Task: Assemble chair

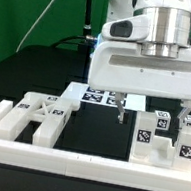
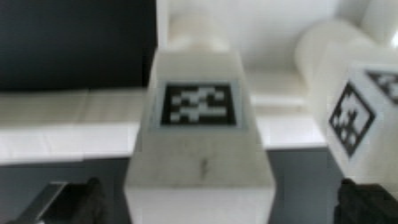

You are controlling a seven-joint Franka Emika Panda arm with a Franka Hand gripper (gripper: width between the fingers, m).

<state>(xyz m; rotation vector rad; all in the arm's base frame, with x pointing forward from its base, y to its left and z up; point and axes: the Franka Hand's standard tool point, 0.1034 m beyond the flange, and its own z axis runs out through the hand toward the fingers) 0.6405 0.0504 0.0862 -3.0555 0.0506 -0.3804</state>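
At the exterior view's left, the white plastic cross-braced chair piece point(image 1: 39, 114) lies flat on the dark surface point(image 1: 101, 137), penned in by the low white border rail point(image 1: 71, 162). Rightward, the gripper point(image 2: 217, 198) hangs with its jaws spread, empty, astride a tagged white blocky leg point(image 2: 199, 110), apparently lining up a grasp.

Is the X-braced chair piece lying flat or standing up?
Lying flat: the X-braced piece rests on the table, crossed face up.

Gripper point(image 1: 153, 116) downward, jaws wide apart
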